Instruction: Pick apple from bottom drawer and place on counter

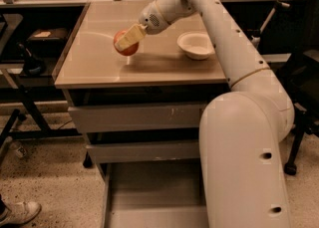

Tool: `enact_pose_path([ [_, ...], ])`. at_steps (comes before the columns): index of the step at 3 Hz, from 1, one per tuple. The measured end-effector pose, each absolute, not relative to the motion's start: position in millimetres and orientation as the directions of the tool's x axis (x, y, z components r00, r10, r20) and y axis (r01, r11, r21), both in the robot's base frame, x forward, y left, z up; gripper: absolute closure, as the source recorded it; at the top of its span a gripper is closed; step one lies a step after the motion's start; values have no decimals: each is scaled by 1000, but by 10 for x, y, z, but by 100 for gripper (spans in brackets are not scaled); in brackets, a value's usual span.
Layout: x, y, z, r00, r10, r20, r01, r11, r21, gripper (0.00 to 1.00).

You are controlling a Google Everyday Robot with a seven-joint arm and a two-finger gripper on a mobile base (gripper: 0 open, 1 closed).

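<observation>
Arm (234, 72): white, reaches from lower right up and over the desk.
Desk (94, 65): glossy beige top, carries the bowl.
Bottom drawer (149, 192): pulled open, grey floor bare where visible.
Bowl (197, 45): white, right of the apple, well apart.
Gripper (127, 40): over the desk's middle-left, pointing down-left.
Fingers (131, 36): pinching the apple.
Apple (126, 49): red, seemingly just above the desk surface; contact unclear.

My gripper (128, 38), clamped on the apple (124, 49), hangs over the counter (94, 65). There is bare top all around it, and the only obstacle is a white bowl (197, 45) well apart to the right.
</observation>
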State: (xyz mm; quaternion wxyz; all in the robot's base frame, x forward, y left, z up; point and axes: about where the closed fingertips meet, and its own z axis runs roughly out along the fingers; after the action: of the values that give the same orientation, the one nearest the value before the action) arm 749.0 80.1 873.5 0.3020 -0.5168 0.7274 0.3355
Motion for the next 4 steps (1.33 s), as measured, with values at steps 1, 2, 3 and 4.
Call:
enact_pose_path([
  [1,7512,933,8633,-287,-566,-773,-956,219,194,100],
  [2,7538,1104,8403,-297,-587,-754,-955,187,231,100],
  [3,7538,1105,8403,-297,-587,-754,-955,187,231,100],
  [4,7538,1105,8402,-297,-587,-754,-955,187,231,85],
])
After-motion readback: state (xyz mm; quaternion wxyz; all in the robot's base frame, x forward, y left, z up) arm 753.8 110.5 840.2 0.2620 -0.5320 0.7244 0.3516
